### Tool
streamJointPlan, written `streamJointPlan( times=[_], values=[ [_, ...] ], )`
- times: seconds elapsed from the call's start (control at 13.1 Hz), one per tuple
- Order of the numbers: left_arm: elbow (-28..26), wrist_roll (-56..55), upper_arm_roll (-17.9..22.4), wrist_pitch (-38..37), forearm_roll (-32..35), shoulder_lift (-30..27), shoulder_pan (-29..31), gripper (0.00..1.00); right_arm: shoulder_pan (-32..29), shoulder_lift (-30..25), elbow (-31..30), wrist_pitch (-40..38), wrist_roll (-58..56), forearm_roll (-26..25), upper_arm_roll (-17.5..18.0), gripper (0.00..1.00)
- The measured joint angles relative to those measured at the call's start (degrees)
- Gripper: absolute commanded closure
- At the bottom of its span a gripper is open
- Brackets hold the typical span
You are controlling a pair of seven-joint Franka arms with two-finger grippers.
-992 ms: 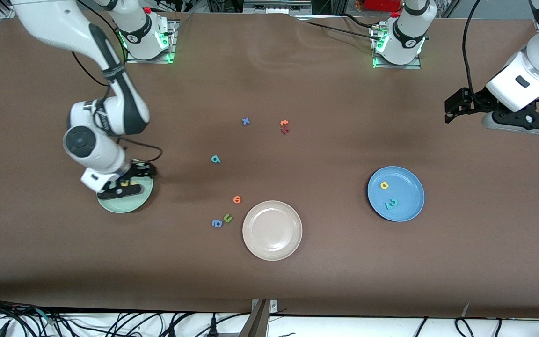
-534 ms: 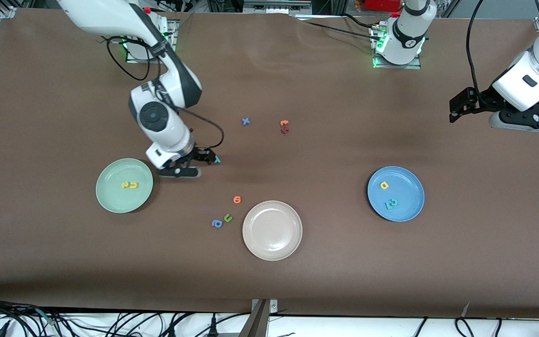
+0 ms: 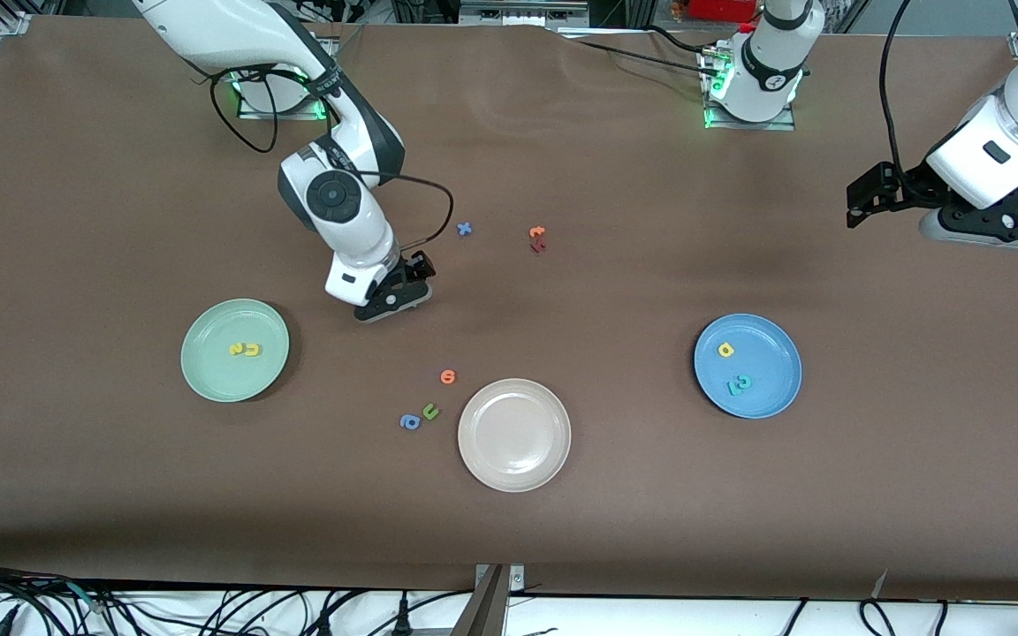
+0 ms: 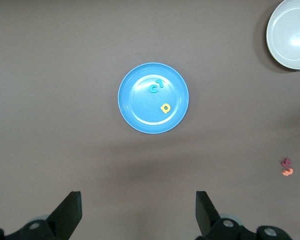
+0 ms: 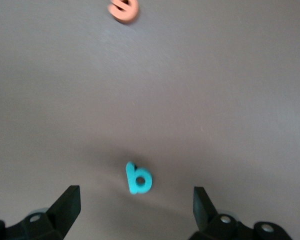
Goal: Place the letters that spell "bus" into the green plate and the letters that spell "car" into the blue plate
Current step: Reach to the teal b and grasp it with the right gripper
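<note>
The green plate (image 3: 208, 371) holds two yellow letters (image 3: 246, 350). My right gripper (image 3: 391, 303) hangs low over the table, covering the teal "b" in the front view. In the right wrist view the teal "b" (image 5: 138, 178) lies flat on the table just ahead of the open right gripper (image 5: 136, 200), and nothing is between the fingers. The blue plate (image 3: 774, 371) holds a yellow "a" (image 3: 725, 350) and two teal letters (image 3: 739, 384). My left gripper (image 3: 986, 231) waits open and empty, high over the left arm's end of the table, looking down on the blue plate (image 4: 135, 105).
A beige plate (image 3: 513, 459) sits nearer the front camera, between the two plates. Loose letters lie around: a blue x (image 3: 464, 229), an orange and a red one (image 3: 537, 238), an orange one (image 3: 448, 377), an olive "u" (image 3: 430, 411) and a darker blue one (image 3: 409, 422).
My right gripper has swung from over the green plate to above the teal "b", uncovering the two yellow letters in the plate. The left arm has barely shifted.
</note>
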Motion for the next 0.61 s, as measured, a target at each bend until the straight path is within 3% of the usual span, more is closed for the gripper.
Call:
streamJointPlan(
  times=[0.23,0.38,0.61],
  values=[
    [0.1,0.0,-0.2,-0.6,0.0,0.0,0.0,0.00,-0.1,2.3,-3.6,9.2,-1.8,-6.3,-0.4,0.01],
    [0.1,0.0,-0.2,-0.7,0.0,0.0,0.1,0.00,-0.2,3.2,-5.0,11.9,-2.2,-7.4,-0.6,0.02],
    [0.1,0.0,-0.2,-0.8,0.0,0.0,0.1,0.00,-0.3,3.2,-5.8,13.2,-2.7,-7.4,-0.7,0.19]
  ],
)
